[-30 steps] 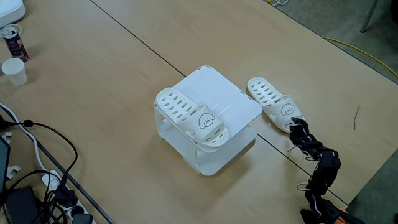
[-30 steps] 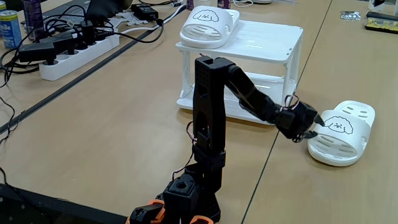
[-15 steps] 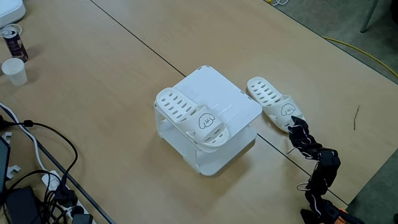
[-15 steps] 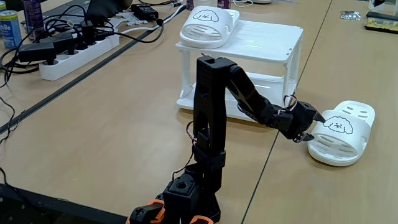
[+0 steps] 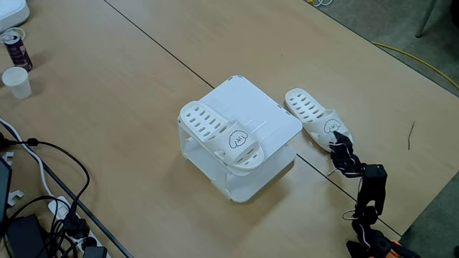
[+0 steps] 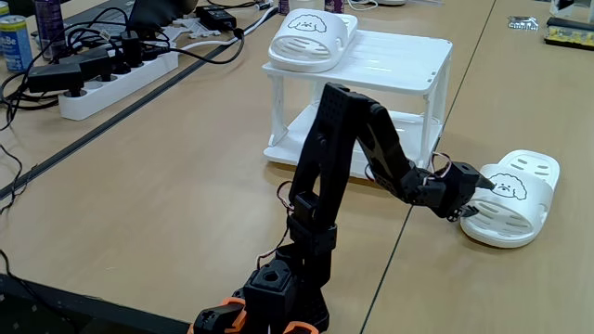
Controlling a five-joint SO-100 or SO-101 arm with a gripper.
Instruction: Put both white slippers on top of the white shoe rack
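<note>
Hand (image 6: 476,182) has pushed fwd, now touching the 2nd slipper (image 6: 510,197) on the bench; grip part open. Other slipper (image 5: 220,135) sits on the rack (image 5: 269,107), at 9 o'clock; pickup looks imminent.

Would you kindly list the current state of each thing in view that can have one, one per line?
Slipper on the rack: resting on the top panel, toe overhanging the edge.
Slipper on the table: lying flat beside the rack, not yet lifted.
White shoe rack: upright, lower shelf bare where visible.
Gripper: at the table slipper's toe; jaws part open.
Paper cup: upright.
Can: upright.
</note>
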